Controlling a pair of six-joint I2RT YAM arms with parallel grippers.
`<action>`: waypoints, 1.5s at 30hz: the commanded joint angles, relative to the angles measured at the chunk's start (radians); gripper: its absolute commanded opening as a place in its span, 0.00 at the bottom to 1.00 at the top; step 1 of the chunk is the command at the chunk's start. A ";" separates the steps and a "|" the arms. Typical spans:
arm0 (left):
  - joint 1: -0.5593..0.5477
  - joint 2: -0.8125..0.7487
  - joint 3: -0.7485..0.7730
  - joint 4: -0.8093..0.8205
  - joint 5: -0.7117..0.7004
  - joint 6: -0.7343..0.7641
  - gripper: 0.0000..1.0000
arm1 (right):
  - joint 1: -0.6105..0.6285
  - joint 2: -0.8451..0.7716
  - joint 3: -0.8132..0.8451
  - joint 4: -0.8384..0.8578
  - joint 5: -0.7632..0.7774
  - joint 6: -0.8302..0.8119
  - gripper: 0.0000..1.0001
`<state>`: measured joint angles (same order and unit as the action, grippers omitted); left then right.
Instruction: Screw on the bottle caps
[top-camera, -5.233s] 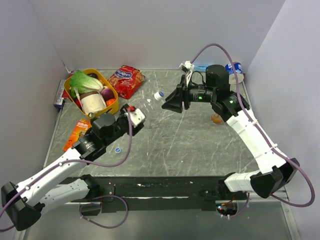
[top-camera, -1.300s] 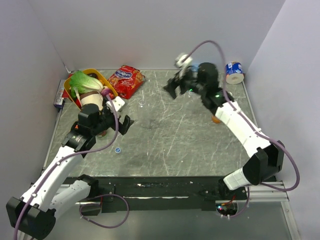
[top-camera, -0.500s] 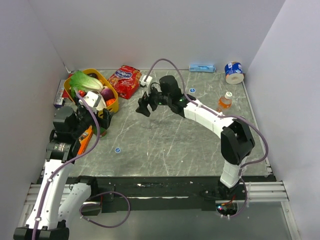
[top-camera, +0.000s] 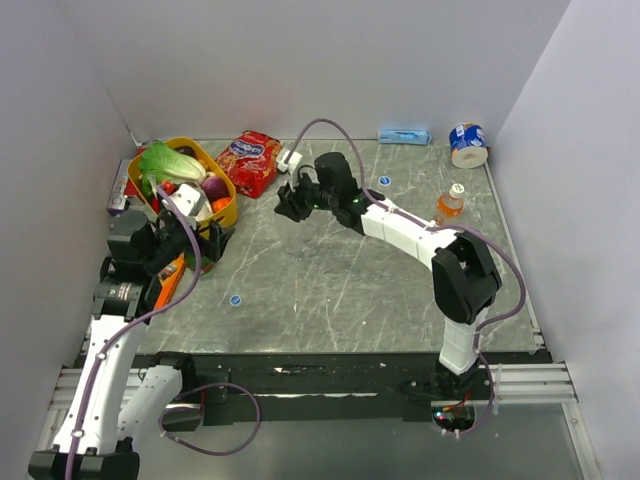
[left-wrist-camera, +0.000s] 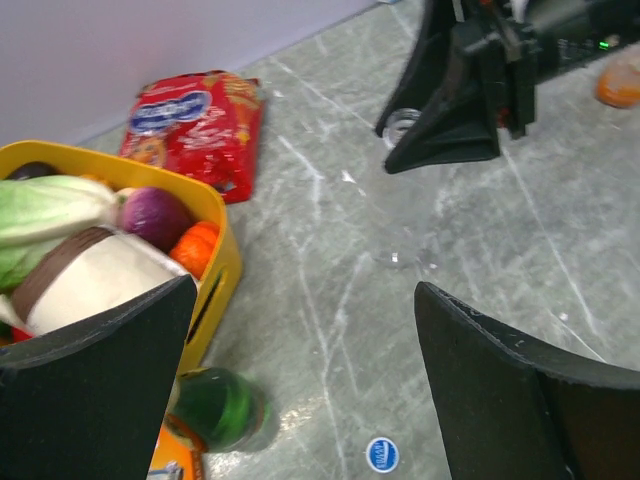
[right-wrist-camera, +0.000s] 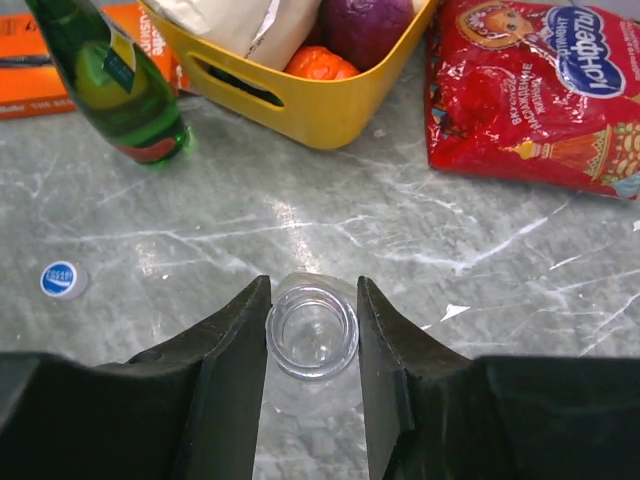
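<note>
A colourless see-through bottle (right-wrist-camera: 312, 330) stands upright with an open neck, and my right gripper (right-wrist-camera: 312, 300) is shut on that neck, one finger on each side. From above, the right gripper (top-camera: 290, 205) is at the table's back middle. In the left wrist view the bottle's neck (left-wrist-camera: 403, 122) shows between those fingers. One blue cap (top-camera: 235, 299) (left-wrist-camera: 381, 454) (right-wrist-camera: 59, 279) lies at the front left. Another blue cap (top-camera: 385, 181) lies behind the right arm. The orange drink bottle (top-camera: 449, 207) stands at the right with a pale cap (top-camera: 457, 188) on top. My left gripper (top-camera: 205, 243) (left-wrist-camera: 305, 300) hangs open, holding nothing.
A yellow basket (top-camera: 225, 212) of vegetables stands at the back left, with a red snack bag (top-camera: 252, 160) beside it. A dark green bottle (left-wrist-camera: 215, 410) (right-wrist-camera: 110, 85) stands by the basket, next to an orange packet (top-camera: 160, 285). A paper towel roll (top-camera: 467, 143) sits in the back right corner.
My right arm has come down and a little to the left and its fingers have closed on the clear bottle's neck. My left arm has drawn back to the left.
</note>
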<state>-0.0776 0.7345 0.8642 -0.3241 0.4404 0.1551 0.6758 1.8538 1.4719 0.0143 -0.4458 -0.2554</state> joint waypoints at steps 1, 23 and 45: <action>-0.017 0.045 0.010 -0.035 0.159 0.053 0.96 | -0.002 -0.121 0.051 -0.043 -0.112 -0.028 0.11; -0.263 0.195 -0.122 0.344 0.110 0.008 0.96 | -0.001 -0.320 0.143 -0.068 -0.353 0.318 0.00; -0.272 0.226 -0.065 0.286 0.251 0.026 0.77 | 0.014 -0.318 0.126 -0.010 -0.430 0.361 0.05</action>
<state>-0.3462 0.9726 0.7448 -0.0719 0.6605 0.1925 0.6762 1.5494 1.5665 0.0032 -0.8364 0.1421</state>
